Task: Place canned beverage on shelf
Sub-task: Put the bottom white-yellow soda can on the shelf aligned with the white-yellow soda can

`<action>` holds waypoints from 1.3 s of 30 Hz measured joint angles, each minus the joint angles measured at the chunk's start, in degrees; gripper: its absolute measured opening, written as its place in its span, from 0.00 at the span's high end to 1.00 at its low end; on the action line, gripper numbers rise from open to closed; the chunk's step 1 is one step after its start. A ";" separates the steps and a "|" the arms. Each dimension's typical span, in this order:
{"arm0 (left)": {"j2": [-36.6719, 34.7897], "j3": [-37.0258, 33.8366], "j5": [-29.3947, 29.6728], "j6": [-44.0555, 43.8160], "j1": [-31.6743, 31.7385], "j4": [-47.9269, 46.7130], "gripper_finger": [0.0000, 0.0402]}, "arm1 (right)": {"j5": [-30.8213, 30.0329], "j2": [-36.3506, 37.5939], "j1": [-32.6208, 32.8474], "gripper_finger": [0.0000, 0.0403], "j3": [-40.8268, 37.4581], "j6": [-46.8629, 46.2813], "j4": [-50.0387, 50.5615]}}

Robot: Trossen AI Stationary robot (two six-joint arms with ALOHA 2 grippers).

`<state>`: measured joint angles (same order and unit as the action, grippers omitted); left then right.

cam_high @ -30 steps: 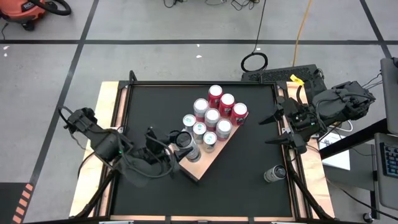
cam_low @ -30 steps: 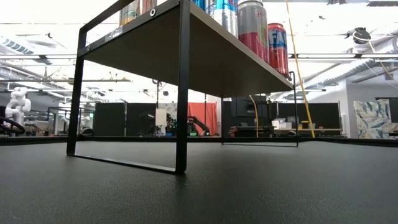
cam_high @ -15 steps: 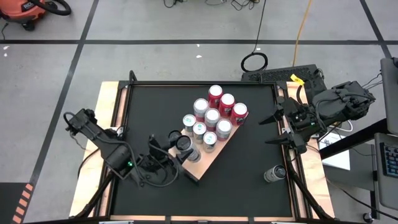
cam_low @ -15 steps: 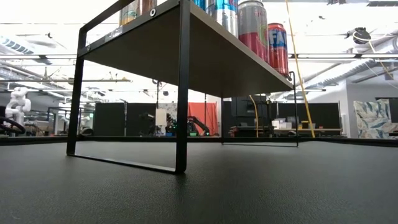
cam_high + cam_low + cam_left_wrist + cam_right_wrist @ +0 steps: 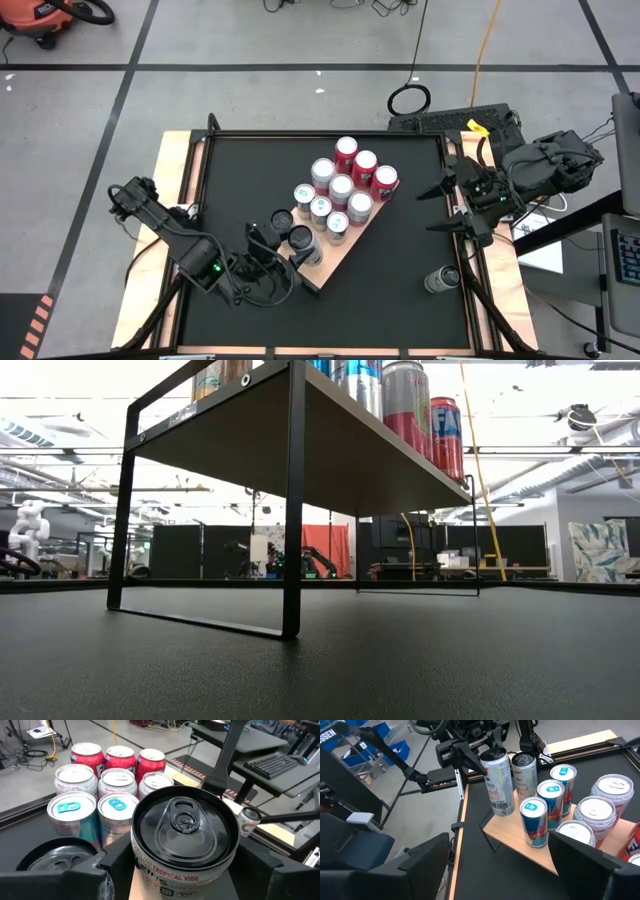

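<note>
Black tabletop (image 5: 400,250) carries the shelf (image 5: 335,262), where the left gripper (image 5: 283,238) grasps an upright can (image 5: 184,842) over its near-left corner.

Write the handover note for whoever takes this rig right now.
Left gripper: shut on the upright silver can with a black lid, at the near corner of the light tan wooden shelf; whether it rests there is unclear.
Right gripper: open, waiting at the table's right edge.
Done: other cans stand on the shelf.
Left: release this can, then shelve the silver can on the black tabletop.
</note>
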<state>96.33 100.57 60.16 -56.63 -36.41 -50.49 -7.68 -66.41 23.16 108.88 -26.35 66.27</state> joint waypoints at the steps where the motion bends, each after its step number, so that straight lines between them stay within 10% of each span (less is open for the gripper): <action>1: 0.29 0.00 0.08 -0.02 0.07 0.37 0.38 | 0.00 0.00 0.00 0.21 0.00 0.00 -0.01; 39: 4.15 0.02 -5.08 -9.08 2.81 -7.60 0.38 | -0.04 -0.03 0.00 0.21 -0.01 0.22 -0.02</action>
<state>100.49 100.60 55.08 -65.71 -33.60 -58.09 -7.73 -66.43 23.16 108.87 -26.13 66.25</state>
